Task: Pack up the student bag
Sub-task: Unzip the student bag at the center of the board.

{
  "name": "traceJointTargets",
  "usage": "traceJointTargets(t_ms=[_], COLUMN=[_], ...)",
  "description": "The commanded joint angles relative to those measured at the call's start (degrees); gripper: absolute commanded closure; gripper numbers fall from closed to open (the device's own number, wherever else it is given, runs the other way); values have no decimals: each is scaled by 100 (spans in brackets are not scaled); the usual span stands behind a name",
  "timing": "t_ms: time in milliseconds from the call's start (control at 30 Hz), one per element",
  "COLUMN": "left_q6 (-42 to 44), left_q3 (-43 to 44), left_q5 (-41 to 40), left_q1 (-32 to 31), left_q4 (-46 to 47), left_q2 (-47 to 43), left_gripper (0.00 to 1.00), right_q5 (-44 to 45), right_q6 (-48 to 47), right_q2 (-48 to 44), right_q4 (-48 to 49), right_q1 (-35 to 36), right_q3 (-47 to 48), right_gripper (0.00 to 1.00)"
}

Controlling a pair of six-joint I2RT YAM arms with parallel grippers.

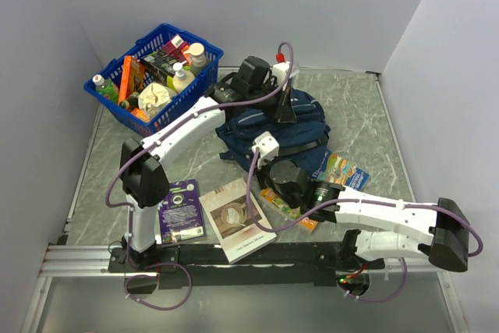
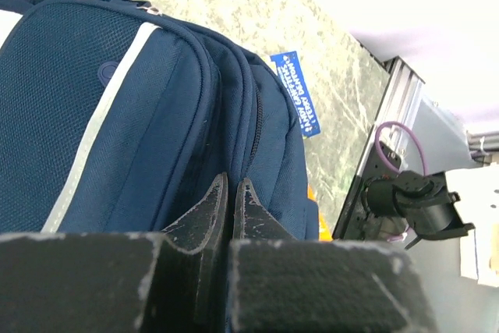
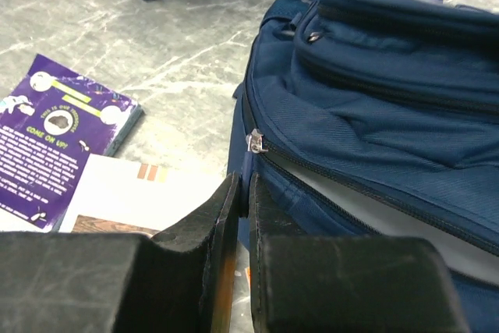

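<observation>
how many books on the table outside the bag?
4: purple book at the near edge left, beige book beside it, blue book right of the student bag, orange-and-green book in front of the bag. Others may be hidden.

Bright, even, diffuse light from above fills the top view, leaving only soft shadows on the table [image 1: 366, 122] around the student bag [image 1: 269, 126], while the left wrist view burns out to white at its upper right and both wrist views render their near fingers [image 2: 204, 216] dark and slightly soft.
</observation>
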Motion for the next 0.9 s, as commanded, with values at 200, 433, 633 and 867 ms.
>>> traceJointTargets(t_ms=[200,433,633,867], left_q6=[-760,-882,-1215,-1313], left_q3=[967,485,722,634], left_q5=[-814,-519,-184,18], left_q1=[-274,24,306,350], left_q4=[1092,1354,1592,1715], left_q2=[-199,-287,-216,-252], left_gripper=[99,99,99,99], right_q5=[-1036,-1508,-2010,-2081], right_q6=[-46,-266,-355,-250], right_q2=[1350,1316,1964,2441], right_q4=[850,1220,1450,1916], right_q1=[304,295,286,243], right_q3=[641,413,816,914], right_gripper=[100,100,100,80])
